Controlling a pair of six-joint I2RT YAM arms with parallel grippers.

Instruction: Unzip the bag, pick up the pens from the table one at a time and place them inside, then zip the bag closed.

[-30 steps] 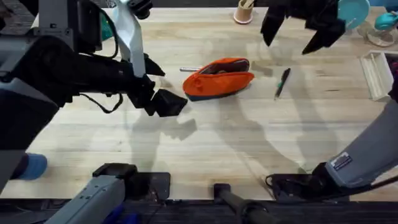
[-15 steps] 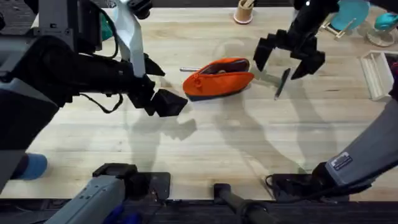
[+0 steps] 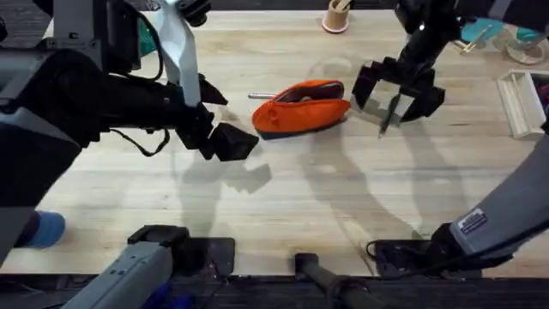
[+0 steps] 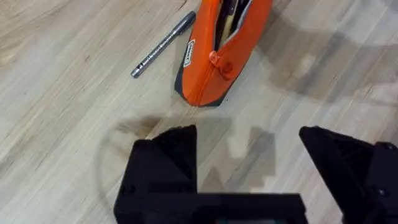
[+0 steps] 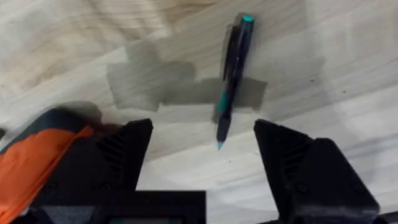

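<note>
Your right gripper (image 3: 399, 89) hangs directly over the dark pen (image 3: 389, 115), its fingers spread wide and empty with the pen lying flat on the table (image 3: 326, 197) between them, just to the right of the orange bag (image 3: 300, 107). The bag lies with its zipper open along the top, and the silver pen (image 3: 260, 96) rests just off its left end. Your left gripper (image 3: 225, 137) sits near the bag's lower left, its fingers also wide apart and holding nothing.
</note>
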